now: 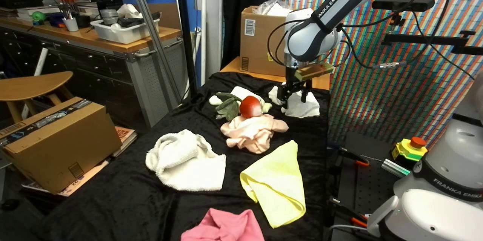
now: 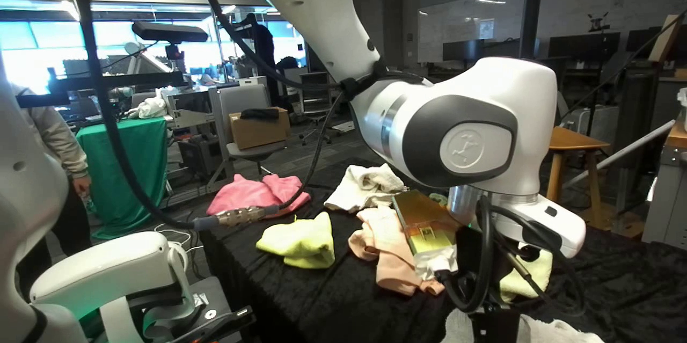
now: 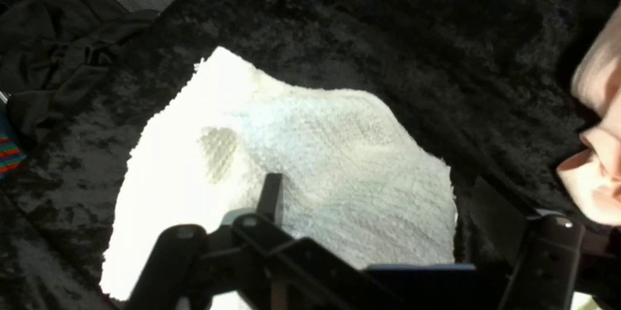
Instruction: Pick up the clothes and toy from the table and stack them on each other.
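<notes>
My gripper (image 1: 293, 97) is open at the table's far right corner, over a white cloth (image 1: 303, 106). In the wrist view one finger of the gripper (image 3: 378, 179) is over this cloth (image 3: 330, 145), the other just beyond its edge. I cannot tell if they touch it. A red and white round toy (image 1: 250, 106) rests against a peach cloth (image 1: 253, 133), with a grey-green and whitish soft thing (image 1: 227, 108) behind. Another white cloth (image 1: 190, 163), a yellow cloth (image 1: 279, 184) and a pink cloth (image 1: 224, 227) lie apart. The gripper's fingers are largely hidden in an exterior view.
All cloths lie on a black-covered table (image 1: 151, 203). A cardboard box (image 1: 260, 43) stands behind the gripper at the far end. A striped curtain (image 1: 377, 94) hangs beside the arm. A yellow and red stop button (image 1: 410, 149) is near the robot base.
</notes>
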`<action>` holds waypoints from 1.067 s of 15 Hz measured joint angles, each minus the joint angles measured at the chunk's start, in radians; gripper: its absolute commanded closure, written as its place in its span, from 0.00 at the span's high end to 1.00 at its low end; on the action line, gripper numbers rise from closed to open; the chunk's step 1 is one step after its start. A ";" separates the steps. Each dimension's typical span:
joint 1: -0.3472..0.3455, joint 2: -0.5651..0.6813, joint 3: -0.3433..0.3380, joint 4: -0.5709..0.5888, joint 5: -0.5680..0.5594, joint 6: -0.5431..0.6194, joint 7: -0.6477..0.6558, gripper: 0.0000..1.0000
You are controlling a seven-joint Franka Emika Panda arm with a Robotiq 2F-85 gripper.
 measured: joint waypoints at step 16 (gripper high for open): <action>0.010 0.063 -0.041 0.023 -0.108 0.104 0.144 0.14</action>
